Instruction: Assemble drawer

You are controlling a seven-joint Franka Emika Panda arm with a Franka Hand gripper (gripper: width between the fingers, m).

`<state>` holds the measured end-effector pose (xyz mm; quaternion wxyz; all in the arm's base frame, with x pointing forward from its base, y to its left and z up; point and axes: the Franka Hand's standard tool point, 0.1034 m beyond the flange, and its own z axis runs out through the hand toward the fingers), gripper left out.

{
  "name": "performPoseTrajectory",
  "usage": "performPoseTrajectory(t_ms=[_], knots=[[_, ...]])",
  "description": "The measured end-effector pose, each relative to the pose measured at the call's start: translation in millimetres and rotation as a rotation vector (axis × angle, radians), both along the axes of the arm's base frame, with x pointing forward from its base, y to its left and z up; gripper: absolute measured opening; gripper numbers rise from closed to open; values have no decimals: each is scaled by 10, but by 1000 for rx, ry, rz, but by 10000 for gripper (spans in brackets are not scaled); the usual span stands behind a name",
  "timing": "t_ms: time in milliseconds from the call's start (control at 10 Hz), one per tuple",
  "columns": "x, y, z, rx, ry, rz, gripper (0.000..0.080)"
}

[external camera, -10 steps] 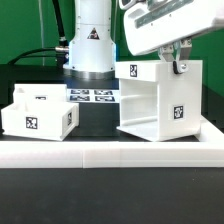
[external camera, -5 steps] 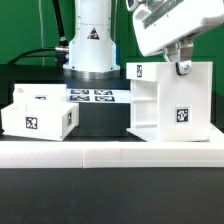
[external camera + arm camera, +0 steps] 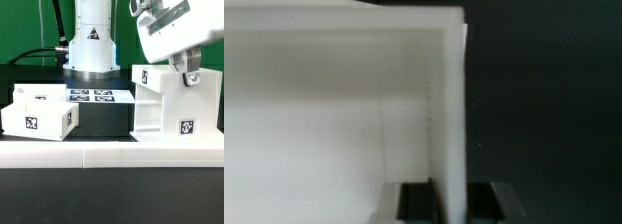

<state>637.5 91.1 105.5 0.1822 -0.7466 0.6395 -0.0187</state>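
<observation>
The white drawer housing (image 3: 172, 105), boxy and open-fronted with square tags, stands at the exterior view's right on the black table. My gripper (image 3: 188, 75) is shut on the housing's top wall edge; in the wrist view the thin white wall (image 3: 448, 120) runs between my two dark fingers (image 3: 416, 203). A white open-topped tray (image 3: 40, 113) with a tag sits at the exterior view's left, a second tray edge behind it.
The long low white rail (image 3: 110, 152) runs across the front. The marker board (image 3: 92, 97) lies flat behind the trays, before the robot's base (image 3: 90, 45). A green wall stands behind.
The gripper has moved toward the exterior view's right, dragging the housing along with it and turning it more square to the camera. The trays have not moved.
</observation>
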Motion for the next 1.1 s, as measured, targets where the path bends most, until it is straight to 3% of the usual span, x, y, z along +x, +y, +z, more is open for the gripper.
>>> performPoseTrajectory(t_ms=[500,700,800,900,1000,1100], knots=[[25,-3,-29,14,30,12,60],[27,-32,2,-1,13,76,411],[3,-50,14,-8,11,145,546],[-5,-70,43,-18,-1,189,546],[-40,-66,92,-27,-11,221,629],[-86,-79,190,-34,-23,278,629]])
